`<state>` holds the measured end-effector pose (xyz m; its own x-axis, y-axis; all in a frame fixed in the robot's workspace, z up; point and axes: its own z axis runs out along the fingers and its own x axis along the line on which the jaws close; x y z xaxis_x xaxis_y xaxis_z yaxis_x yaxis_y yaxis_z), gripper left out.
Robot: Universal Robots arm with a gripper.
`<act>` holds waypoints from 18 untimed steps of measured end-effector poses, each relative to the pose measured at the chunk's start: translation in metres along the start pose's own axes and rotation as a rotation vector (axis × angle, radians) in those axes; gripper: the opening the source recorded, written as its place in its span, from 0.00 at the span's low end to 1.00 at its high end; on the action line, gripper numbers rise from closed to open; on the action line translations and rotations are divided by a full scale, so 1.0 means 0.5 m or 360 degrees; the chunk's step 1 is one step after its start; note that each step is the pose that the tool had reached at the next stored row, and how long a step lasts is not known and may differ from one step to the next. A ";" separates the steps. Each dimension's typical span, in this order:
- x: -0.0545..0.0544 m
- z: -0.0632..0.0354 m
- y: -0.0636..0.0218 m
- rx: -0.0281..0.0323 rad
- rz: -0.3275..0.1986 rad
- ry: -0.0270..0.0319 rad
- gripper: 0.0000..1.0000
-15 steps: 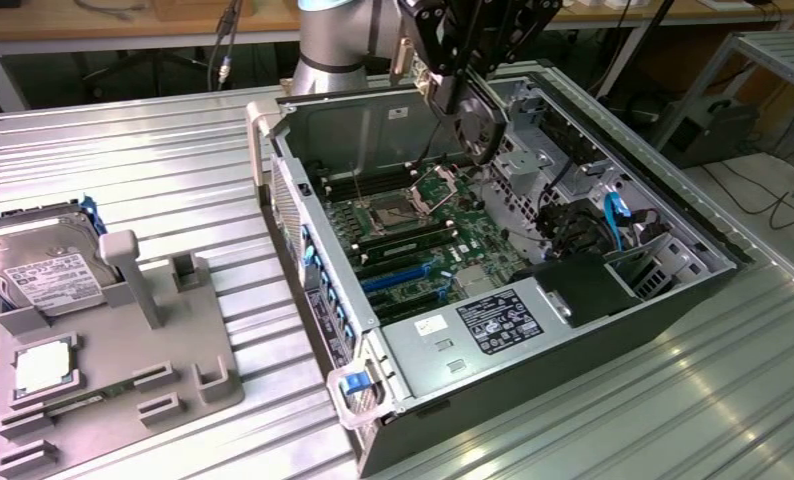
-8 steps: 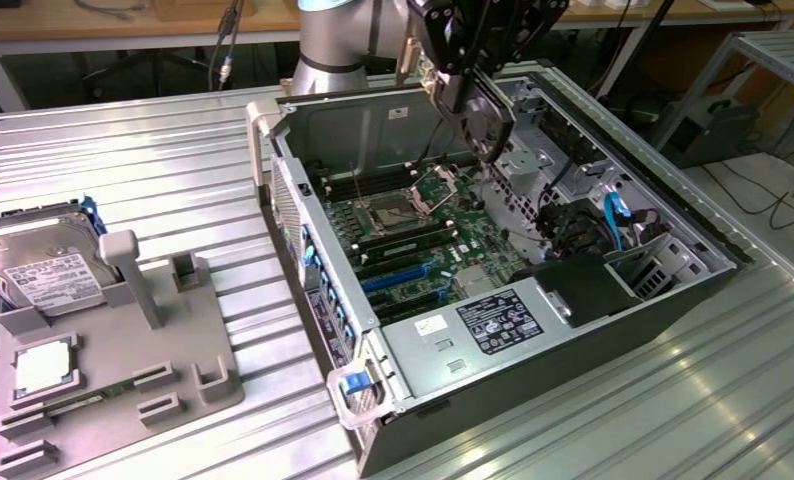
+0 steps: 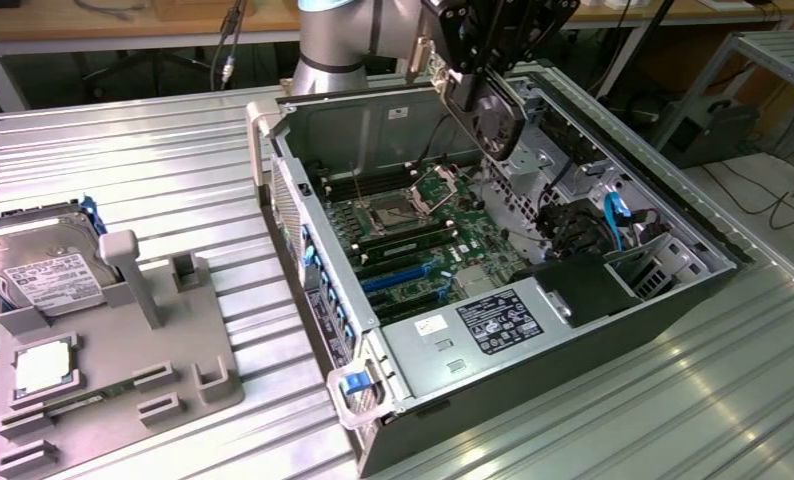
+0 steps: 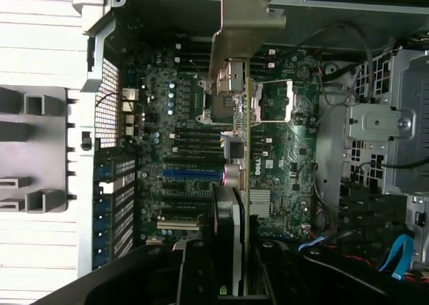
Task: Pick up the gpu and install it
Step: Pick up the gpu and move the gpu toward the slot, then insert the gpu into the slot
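hanging over the open case (image 3: 288,190), the gpu (image 3: 499,122) is grasped edge-down by the gripper (image 3: 475,85). pickup is judged done. it is held above the motherboard (image 3: 411,230), apart from the slots (image 3: 397,275), so seating is not yet done. a drive (image 3: 50,270) and cpu (image 3: 44,365) are seen on a holder (image 3: 170,340) beside the case.

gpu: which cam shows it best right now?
Exterior view. The gpu shows its black cooler face there, hanging over the open computer case. The wrist view has it edge-on: just a thin green board edge and the silver bracket, with the motherboard behind.
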<state>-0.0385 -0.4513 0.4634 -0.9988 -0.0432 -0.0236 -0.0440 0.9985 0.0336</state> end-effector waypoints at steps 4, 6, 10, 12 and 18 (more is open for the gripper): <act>-0.013 0.000 -0.001 -0.00001 -0.0001 0.00000 0.28; -0.018 0.001 -0.001 -0.00001 -0.0001 0.00000 0.28; -0.021 0.001 -0.001 0.00000 -0.0001 0.00000 0.28; -0.021 0.001 -0.001 0.00000 -0.0001 0.00001 0.28; -0.021 0.001 -0.001 -0.00020 -0.0091 0.00031 0.28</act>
<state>-0.0279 -0.4512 0.4632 -0.9947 -0.1002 -0.0235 -0.1010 0.9943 0.0335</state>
